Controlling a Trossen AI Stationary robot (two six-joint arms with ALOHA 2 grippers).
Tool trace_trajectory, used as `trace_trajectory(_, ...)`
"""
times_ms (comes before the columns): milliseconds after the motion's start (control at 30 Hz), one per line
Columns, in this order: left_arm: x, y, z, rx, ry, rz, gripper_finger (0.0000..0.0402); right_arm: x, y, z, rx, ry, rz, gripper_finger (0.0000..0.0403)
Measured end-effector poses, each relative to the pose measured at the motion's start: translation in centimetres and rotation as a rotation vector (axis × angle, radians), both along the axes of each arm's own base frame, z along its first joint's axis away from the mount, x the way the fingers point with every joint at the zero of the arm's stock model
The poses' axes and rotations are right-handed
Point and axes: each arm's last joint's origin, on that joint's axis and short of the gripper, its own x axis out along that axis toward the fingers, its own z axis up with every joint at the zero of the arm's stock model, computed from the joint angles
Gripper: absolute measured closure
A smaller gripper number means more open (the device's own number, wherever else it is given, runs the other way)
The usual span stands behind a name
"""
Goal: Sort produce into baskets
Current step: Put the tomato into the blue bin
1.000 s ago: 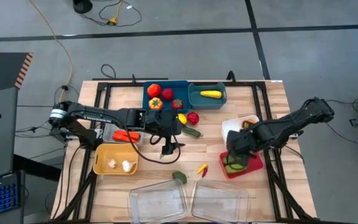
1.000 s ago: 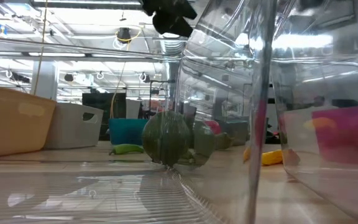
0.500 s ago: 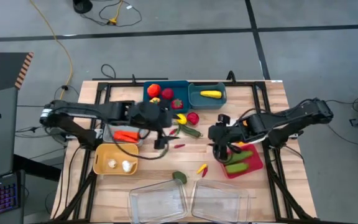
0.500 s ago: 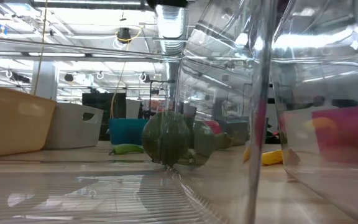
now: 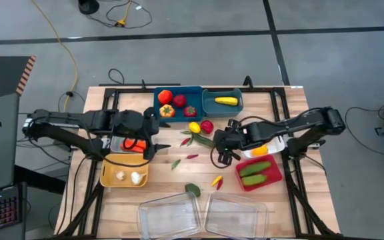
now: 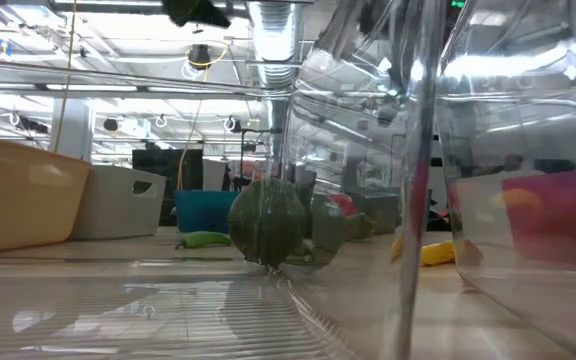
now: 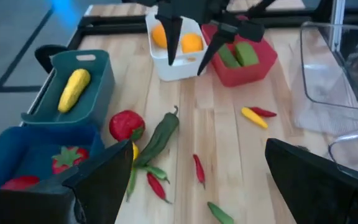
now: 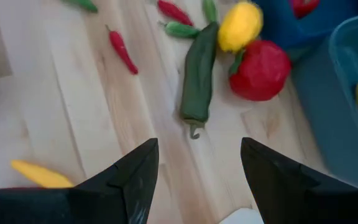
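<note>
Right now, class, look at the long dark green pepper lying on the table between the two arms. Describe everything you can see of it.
The long dark green pepper is a slim, smooth, plastic-looking toy with a small curled stem at one end. It lies flat on the bare wooden table, outside every basket. Its end away from the stem reaches the yellow fruit, and the red fruit sits close beside it. Small red and green chillies lie nearby. The right gripper is open, pointed toward the pepper's stem end without touching it.
</note>
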Motion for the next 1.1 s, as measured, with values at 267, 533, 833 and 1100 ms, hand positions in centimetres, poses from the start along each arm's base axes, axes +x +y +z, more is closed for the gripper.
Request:
trace_trajectory(267,-2.2,0.2,-4.7,-0.070,-0.088,0.066,0.0049,0.5,-1.1,-0.4,0.014,0.007,-0.028,0.0147)
trace_trajectory(533,-2.4,0.2,-7.2,-0.090,-0.067,0.106,0.0049,0.6,-2.6,-0.3,0.026,-0.006,-0.103,0.0147)
trace_trajectory(833,-2.9,0.3,-9.8,-0.053,-0.099,0.080,0.0049,0.7,-4.6,-0.6,0.134,0.004,-0.137,0.0134)
trace_trajectory(1100,-3.4,0.3,-10.3,-0.061,-0.122,0.083,0.0049,1.5,-6.5,-1.5,0.148,-0.007,-0.193,0.0058)
